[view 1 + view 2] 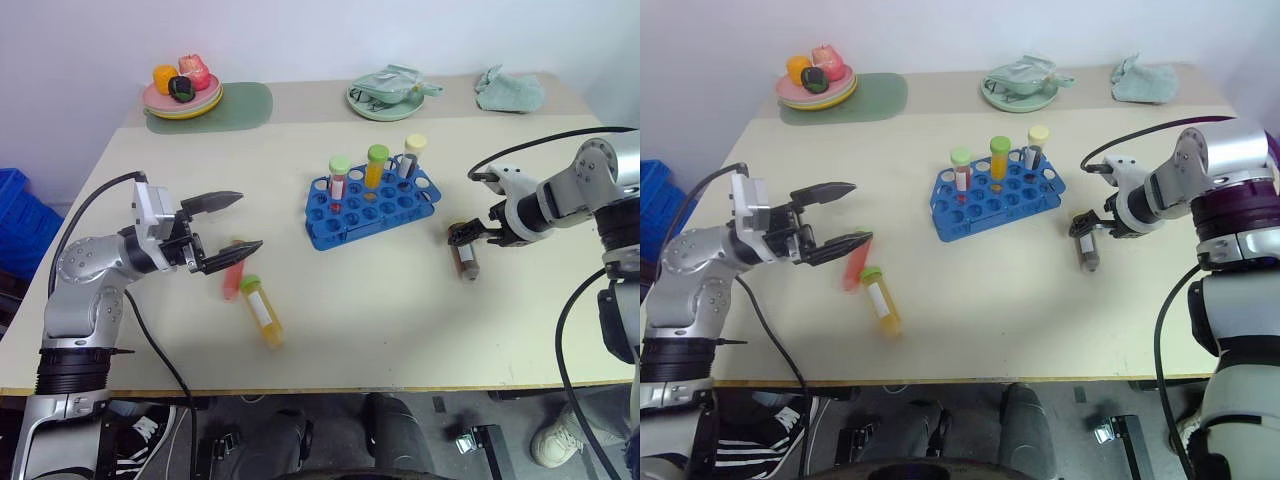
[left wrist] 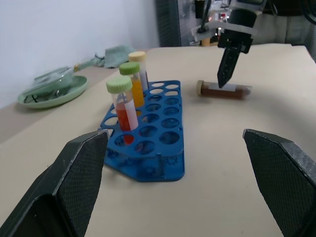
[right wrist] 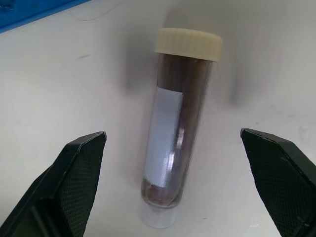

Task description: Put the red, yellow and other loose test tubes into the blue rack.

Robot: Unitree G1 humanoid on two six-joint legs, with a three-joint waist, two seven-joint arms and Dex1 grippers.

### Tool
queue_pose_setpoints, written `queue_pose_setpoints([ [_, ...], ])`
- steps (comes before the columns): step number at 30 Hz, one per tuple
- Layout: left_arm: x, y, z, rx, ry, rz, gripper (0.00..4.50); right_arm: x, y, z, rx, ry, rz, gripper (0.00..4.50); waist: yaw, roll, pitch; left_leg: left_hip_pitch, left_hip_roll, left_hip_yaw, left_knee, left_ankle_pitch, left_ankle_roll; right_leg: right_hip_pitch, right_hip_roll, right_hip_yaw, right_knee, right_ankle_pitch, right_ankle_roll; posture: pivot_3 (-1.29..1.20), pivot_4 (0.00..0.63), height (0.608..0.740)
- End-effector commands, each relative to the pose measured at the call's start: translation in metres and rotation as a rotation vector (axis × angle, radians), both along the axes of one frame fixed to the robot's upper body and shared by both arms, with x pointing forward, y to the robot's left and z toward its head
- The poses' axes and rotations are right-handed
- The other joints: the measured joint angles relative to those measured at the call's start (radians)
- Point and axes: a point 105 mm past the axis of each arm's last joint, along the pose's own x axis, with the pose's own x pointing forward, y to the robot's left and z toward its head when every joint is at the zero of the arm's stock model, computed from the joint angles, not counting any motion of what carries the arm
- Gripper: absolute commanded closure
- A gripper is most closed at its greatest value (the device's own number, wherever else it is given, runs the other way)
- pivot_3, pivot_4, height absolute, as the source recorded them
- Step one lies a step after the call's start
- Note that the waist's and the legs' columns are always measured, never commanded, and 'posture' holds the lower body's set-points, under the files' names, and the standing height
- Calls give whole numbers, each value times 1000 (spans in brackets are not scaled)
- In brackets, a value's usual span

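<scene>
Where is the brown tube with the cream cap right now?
The brown tube lies flat on the table, right of the blue rack, under the open right gripper.

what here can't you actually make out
- Red tube, left eye view: motion-blurred and partly behind the left tool, so its cap is unreadable.
- Food on the far plate: too small to identify.
- Blue bin: cut off by the picture's edge.
- Brown tube, right wrist view: label reads blank.

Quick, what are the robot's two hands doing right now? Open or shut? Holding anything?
Left gripper: open, holding nothing.
Right gripper: open, empty, over the lying clear plastic tube with brown contents and cream cap.
</scene>
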Motion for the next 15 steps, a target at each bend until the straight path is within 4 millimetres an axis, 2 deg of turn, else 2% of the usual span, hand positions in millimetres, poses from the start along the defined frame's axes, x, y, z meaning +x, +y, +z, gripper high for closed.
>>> queue_pose_setpoints([
  [1,-5,2,11,-7,-59,7,0,-2,-1,0,3,-8,-8,46,0,0,0,0,0,0,0,0,0,0,0,0,0,0,0,0,150,740],
  [5,-6,2,10,-7,-58,9,0,-10,2,-9,0,9,23,46,0,0,0,0,0,0,0,0,0,0,0,0,0,0,0,0,150,740],
  [15,-9,4,9,-9,-51,17,0,-13,10,-17,13,9,19,46,1,0,0,0,0,1,0,0,0,0,0,0,0,0,0,0,150,740],
])
